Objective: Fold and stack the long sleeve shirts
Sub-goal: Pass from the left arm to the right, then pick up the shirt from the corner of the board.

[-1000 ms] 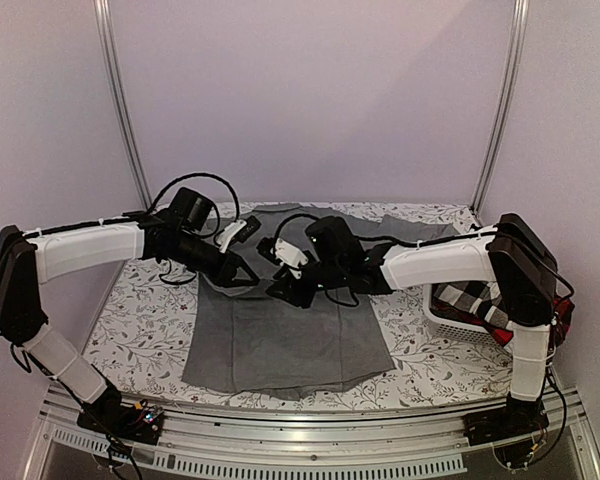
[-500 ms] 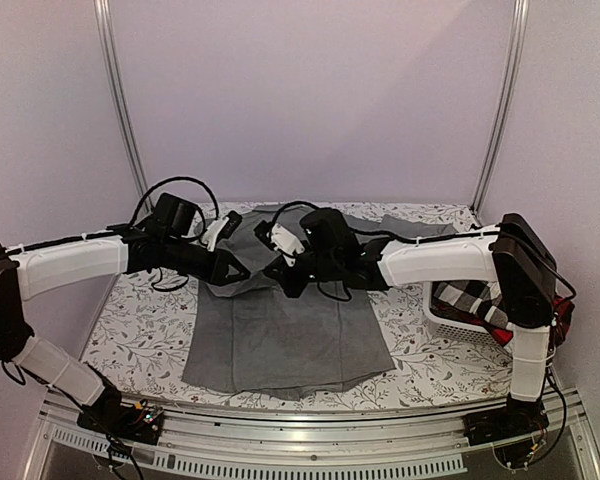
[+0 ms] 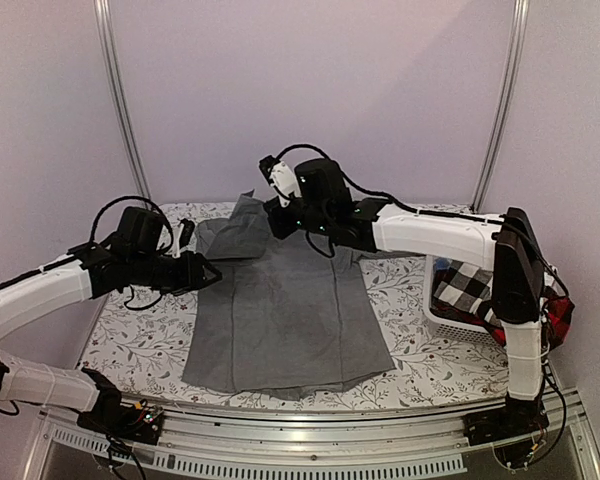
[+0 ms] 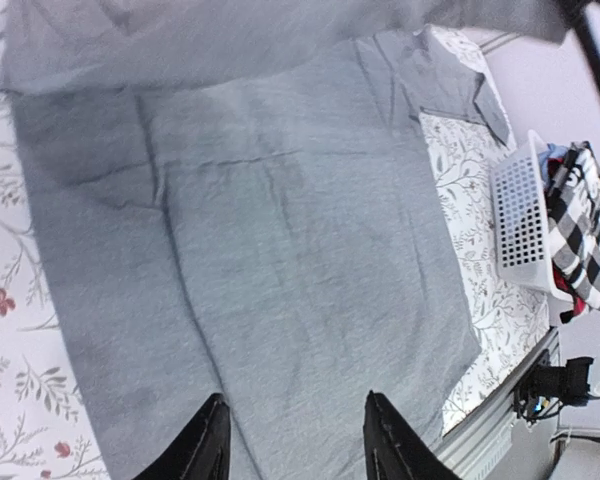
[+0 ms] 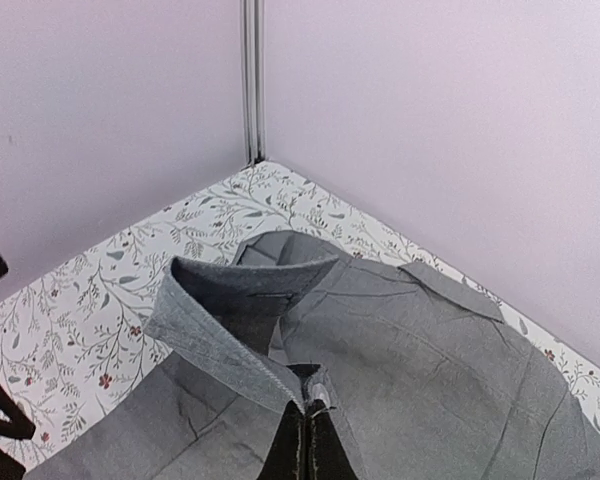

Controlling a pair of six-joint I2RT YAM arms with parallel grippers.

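So we've got the grey shirt (image 3: 285,320) spread flat in the middle of the surface (image 3: 140,335), hem toward the arm bases and collar end at the far side. The near part lies flat. The far left part is pulled up off the surface like a little tent.

That's down to the right claw (image 5: 305,425), which reaches across from the right to the far end of the shirt. In its wrist view the fingers are squeezed together with no gap, pinching the end of the shirt's left sleeve. The sleeve stands up and folds over right in front of them.

The left claw (image 4: 295,415) sits by the shirt's left side, about level with the raised part. Its fingers are spread apart with nothing between them, and only grey cloth shows underneath in the wrist view. The tips are well above the cloth, not touching it.

Over at the right edge of the surface there's a white basket (image 3: 443,308), close to the end of the grey shirt's right sleeve. A black-and-white checked shirt (image 3: 470,290) is piled in it, and a red-and-black one (image 3: 558,318) hangs at its right side.
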